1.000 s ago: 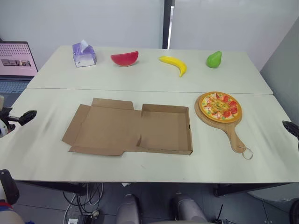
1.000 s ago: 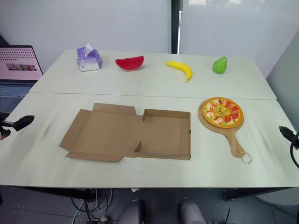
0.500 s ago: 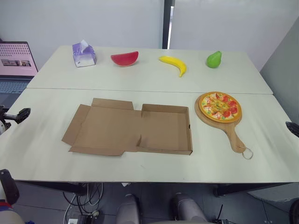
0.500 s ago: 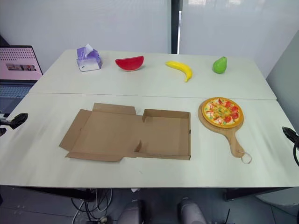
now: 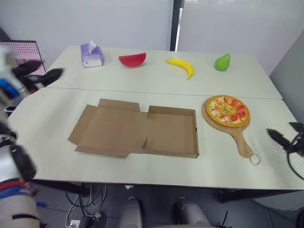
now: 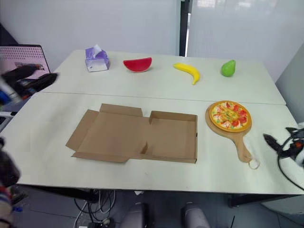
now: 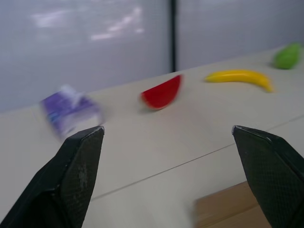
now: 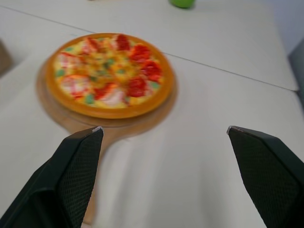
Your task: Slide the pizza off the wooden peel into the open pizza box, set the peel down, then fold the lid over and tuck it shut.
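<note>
**Pizza on its peel beside the open box; both pincers released**

Head views: The pizza sits on the round end of the wooden peel, which lies flat on the table just to the right of the pizza box, apart from it. The peel's handle points toward the near edge and ends in a small cord loop. The box lies open, with its tray on the right and its lid spread flat to the left. The left pincer hangs raised over the table's far left side, blurred, well away from the box. The right pincer hovers at the right edge, near the handle but not touching it. Along the far side stand a tissue box, a watermelon slice, a banana and a pear.

Left wrist view: The two black fingers stand wide apart and grasp nothing. Beyond them lie the tissue box, watermelon slice, banana and pear, with a corner of the pizza box showing.

Right wrist view: The fingers are spread wide and empty. The pizza and peel lie ahead between them, untouched.
</note>
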